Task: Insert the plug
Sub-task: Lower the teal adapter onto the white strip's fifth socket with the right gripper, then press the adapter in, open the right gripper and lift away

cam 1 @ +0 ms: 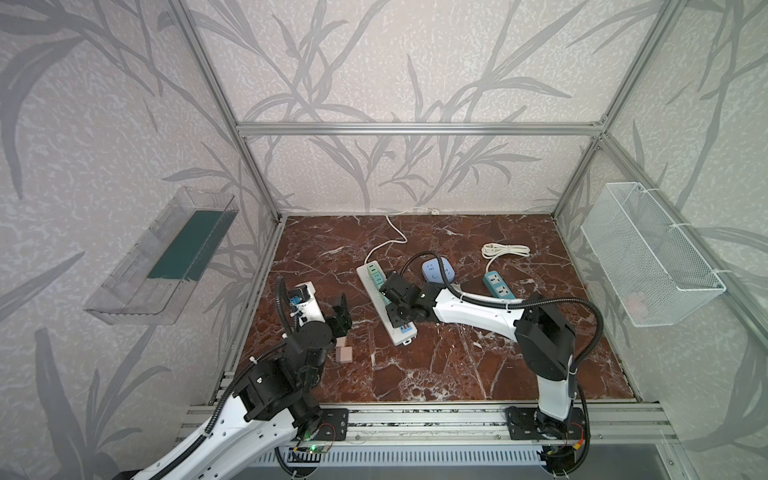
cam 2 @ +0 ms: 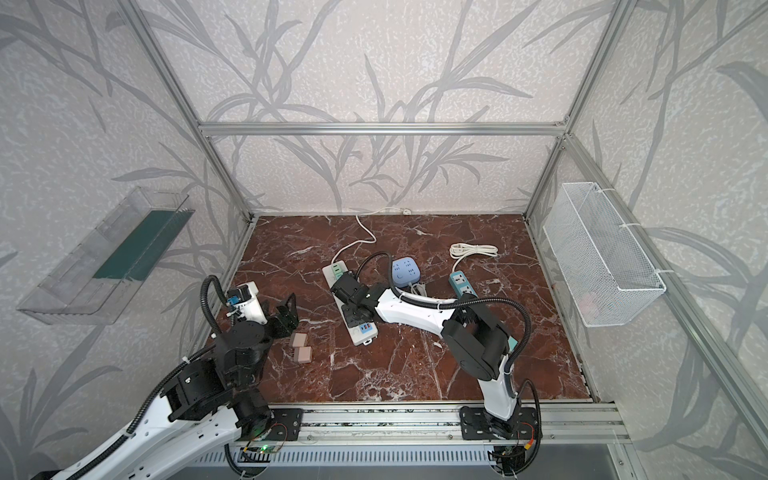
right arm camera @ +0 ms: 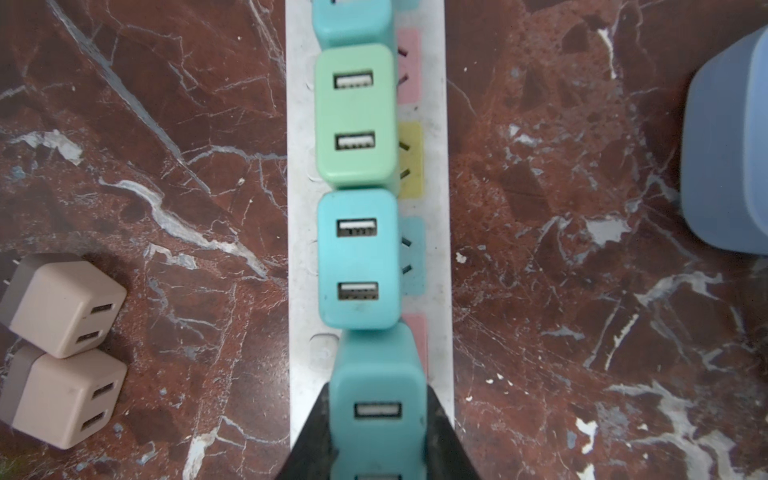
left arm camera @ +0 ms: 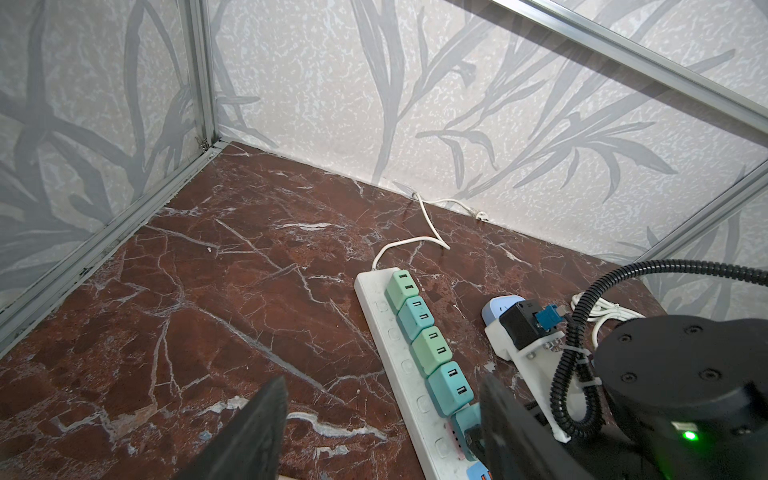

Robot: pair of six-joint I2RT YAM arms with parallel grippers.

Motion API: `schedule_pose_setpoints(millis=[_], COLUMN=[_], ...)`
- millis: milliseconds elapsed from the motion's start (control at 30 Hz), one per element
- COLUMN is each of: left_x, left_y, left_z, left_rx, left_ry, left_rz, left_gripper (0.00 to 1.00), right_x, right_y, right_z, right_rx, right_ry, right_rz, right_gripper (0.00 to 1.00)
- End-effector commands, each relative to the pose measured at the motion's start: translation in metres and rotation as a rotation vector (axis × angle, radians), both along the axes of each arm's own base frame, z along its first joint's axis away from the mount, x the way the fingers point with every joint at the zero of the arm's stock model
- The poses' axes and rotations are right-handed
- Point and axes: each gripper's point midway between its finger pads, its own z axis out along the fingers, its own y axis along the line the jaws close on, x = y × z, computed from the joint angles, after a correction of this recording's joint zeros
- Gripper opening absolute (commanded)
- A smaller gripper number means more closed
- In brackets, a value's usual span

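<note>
A power strip [cam 1: 371, 291] lies mid-way on the tabletop [cam 1: 457, 374] with a row of chargers [left arm camera: 424, 328] plugged into it, two loose chargers [cam 2: 302, 354] at its 8 o'clock, a socket hub [cam 1: 434, 270] at 2, a second strip [cam 1: 498, 284] farther at 3, and a coiled cord [cam 1: 505, 250] at that strip's 12.

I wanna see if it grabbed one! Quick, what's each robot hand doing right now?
Left hand: open, holding nothing.
Right hand: closed on a teal USB charger plug over the white power strip.

1. Red-brown, white-veined marble-look worktop [cam 1: 457, 374]: smooth, faintly glossy.
2. Long white plastic power strip [right arm camera: 300, 232]: matt, scuffed.
3. Teal plastic charger plug [right arm camera: 376, 374]: smooth, satin.
4. White wire-mesh metal basket [cam 1: 648, 257]: matt.
</note>
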Motion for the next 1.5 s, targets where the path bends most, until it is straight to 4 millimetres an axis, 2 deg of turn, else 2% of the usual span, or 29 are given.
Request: schedule_pose_setpoints(millis=[0,233,500,633,867,1033,1300,1467], left_x=[0.000,-0.002,-0.003,-0.003,-0.003,-0.006,-0.009,-0.009], left_y=[0.001,0.004,0.004,0.003,0.004,0.008,0.016,0.017], left_z=[-0.002,0.000,-0.002,-0.001,0.000,0.003,0.009,0.013], left_rx=[0.009,0.004,-0.004,-0.005,-0.005,-0.044,-0.062,-0.055], left_ry=[0.008,0.001,0.002,-0.002,-0.003,-0.023,-0.056,-0.062], left_rz=[0.004,0.006,0.004,-0.001,0.002,0.009,0.035,0.040], left_gripper=[0.73,0.73,0.73,0.73,0.73,0.73,0.73,0.73], right_x=[0.006,0.002,-0.009,-0.011,0.006,0.024,0.065,0.079], right_y=[-0.005,-0.006,-0.030,-0.031,-0.023,-0.002,0.027,0.047], right_z=[0.002,-0.031,-0.081,-0.092,-0.090,-0.080,-0.075,-0.068], right_rx=[-0.031,-0.091,-0.227,-0.241,-0.225,-0.193,-0.160,-0.152], right_ry=[-0.015,0.032,0.114,0.135,0.078,0.027,-0.032,-0.010], right_rz=[-0.017,-0.003,-0.024,-0.031,-0.073,-0.060,-0.048,-0.029], right_gripper=[0.00,0.00,0.00,0.00,0.00,0.00,0.00,0.00])
